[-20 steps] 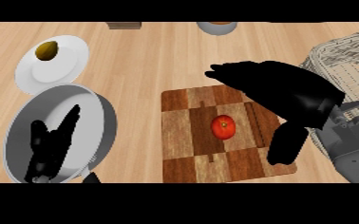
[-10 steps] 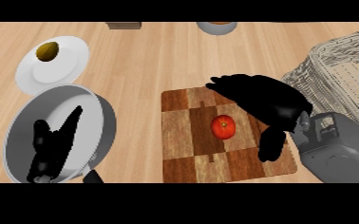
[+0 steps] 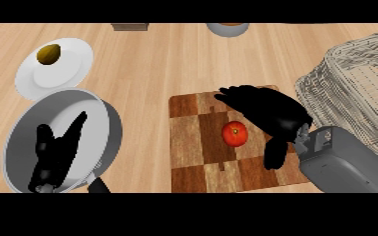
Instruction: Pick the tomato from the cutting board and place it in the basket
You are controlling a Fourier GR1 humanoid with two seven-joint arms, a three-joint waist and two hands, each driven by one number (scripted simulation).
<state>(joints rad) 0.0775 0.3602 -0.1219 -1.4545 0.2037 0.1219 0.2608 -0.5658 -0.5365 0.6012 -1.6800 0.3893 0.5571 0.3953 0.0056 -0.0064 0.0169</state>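
A kitchen: a wooden table (image 3: 162, 60) carries a cutting board (image 3: 196, 150), a pan (image 3: 103, 130), a plate (image 3: 70, 75) and a wire basket (image 3: 347, 85).

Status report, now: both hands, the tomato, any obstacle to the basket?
Right hand open, beside tomato, not gripping. Left hand open over pan. Tomato on cutting board. Nothing between board and basket.
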